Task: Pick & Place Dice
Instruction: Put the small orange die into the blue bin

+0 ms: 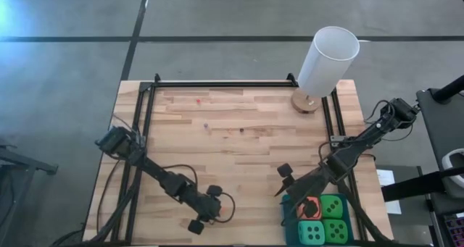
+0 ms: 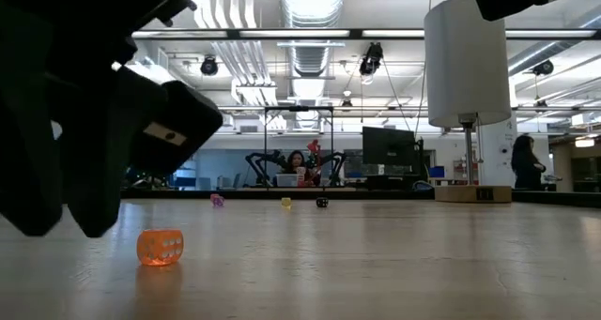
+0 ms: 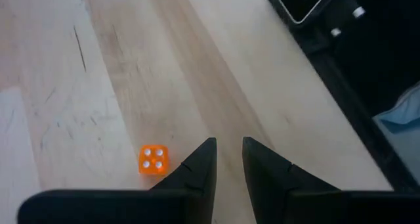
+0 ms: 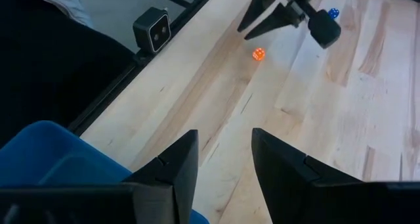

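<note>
Two bright green dice (image 1: 333,206) (image 1: 336,230), a turquoise one (image 1: 312,232) and an orange-red one (image 1: 310,207) sit together in a blue tray (image 1: 288,216) at the table's near right corner. My right gripper (image 1: 283,182) hovers open just left of the tray, nothing between its fingers (image 4: 223,138). My left gripper (image 1: 216,212) is low over the near middle of the table, its fingers a little apart (image 3: 228,145). A tiny clear orange die (image 3: 153,161) (image 2: 160,247) rests on the wood just beside one finger, not between them.
A tall white cylinder (image 1: 328,61) on a round wooden foot stands at the far right. Several tiny dice (image 1: 198,100) (image 1: 206,125) (image 1: 241,131) lie scattered on the far half. A black frame (image 1: 217,83) runs around the table. People sit in the room beyond.
</note>
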You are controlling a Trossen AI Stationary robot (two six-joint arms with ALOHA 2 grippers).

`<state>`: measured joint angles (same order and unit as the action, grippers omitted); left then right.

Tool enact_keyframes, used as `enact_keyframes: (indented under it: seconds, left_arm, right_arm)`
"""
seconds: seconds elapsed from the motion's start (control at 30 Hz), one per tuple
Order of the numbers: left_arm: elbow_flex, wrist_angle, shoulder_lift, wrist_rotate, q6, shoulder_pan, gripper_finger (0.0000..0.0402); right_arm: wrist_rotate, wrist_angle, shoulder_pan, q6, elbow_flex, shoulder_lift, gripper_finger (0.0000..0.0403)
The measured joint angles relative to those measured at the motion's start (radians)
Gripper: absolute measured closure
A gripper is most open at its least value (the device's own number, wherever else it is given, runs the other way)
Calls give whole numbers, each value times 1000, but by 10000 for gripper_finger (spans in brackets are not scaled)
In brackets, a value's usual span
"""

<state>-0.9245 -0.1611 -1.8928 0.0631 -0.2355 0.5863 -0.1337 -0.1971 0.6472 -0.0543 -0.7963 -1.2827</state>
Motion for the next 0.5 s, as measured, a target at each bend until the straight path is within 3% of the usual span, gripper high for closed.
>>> enact_keyframes:
  seconds: [0.5]
  left_arm:
    - [0, 9, -35, -70, 168, -115, 323]
  right_arm:
    - [0, 8, 0, 6, 0, 0, 273]
